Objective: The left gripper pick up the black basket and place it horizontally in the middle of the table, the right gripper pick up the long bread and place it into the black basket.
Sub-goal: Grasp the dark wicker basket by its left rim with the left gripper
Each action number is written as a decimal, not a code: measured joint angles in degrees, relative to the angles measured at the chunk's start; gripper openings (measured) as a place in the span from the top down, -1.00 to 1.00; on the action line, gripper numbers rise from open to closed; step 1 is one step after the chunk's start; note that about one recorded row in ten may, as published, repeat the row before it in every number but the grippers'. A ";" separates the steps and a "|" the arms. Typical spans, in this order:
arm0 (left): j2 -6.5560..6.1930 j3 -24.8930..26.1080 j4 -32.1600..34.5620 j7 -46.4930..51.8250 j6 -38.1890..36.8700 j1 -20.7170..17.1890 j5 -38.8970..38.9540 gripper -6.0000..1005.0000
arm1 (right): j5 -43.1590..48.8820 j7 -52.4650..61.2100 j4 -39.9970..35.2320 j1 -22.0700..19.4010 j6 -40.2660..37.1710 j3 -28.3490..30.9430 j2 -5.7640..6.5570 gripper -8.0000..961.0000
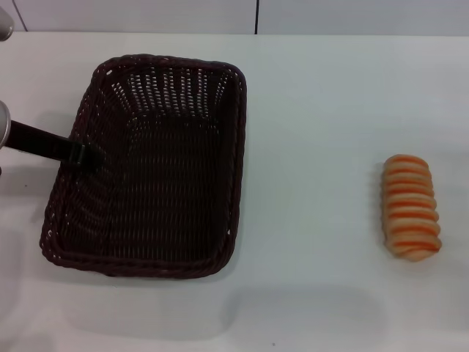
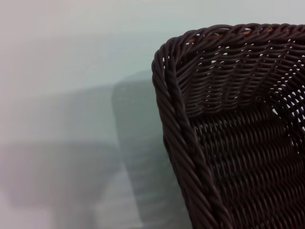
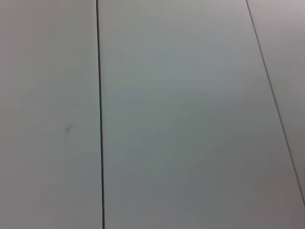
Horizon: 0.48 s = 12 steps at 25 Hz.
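Note:
The black basket stands left of the middle of the white table, its long side running away from me, and it is empty. My left gripper reaches in from the left on its black link and sits at the basket's left rim. The left wrist view shows a braided corner of the basket up close. The long bread, tan with orange stripes, lies on the table at the right, well apart from the basket. My right gripper is out of view.
The table's back edge meets a pale wall with a dark seam. The right wrist view shows only pale panels with dark seams. Bare tabletop lies between basket and bread.

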<state>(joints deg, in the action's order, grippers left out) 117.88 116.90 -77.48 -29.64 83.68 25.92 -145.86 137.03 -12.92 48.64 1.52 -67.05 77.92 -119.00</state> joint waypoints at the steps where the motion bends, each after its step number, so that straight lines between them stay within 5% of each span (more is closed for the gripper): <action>1: 0.00 0.02 -0.08 -0.22 -0.01 0.00 -0.01 0.59 | 0.00 0.00 0.00 0.00 0.00 0.00 0.00 -0.16; 7: -0.08 0.26 -0.88 -1.85 0.01 0.27 -0.03 0.60 | 0.00 0.00 0.72 -0.43 -0.02 -0.12 0.00 -0.16; 12: -0.61 5.90 -2.15 -8.46 3.82 4.16 0.39 0.60 | -0.01 0.00 1.20 -0.87 -0.02 -0.21 0.00 -0.16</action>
<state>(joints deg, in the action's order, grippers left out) 117.27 122.79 -79.64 -38.10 87.51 30.08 -145.47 137.02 -12.92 49.84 0.65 -67.07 77.71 -119.01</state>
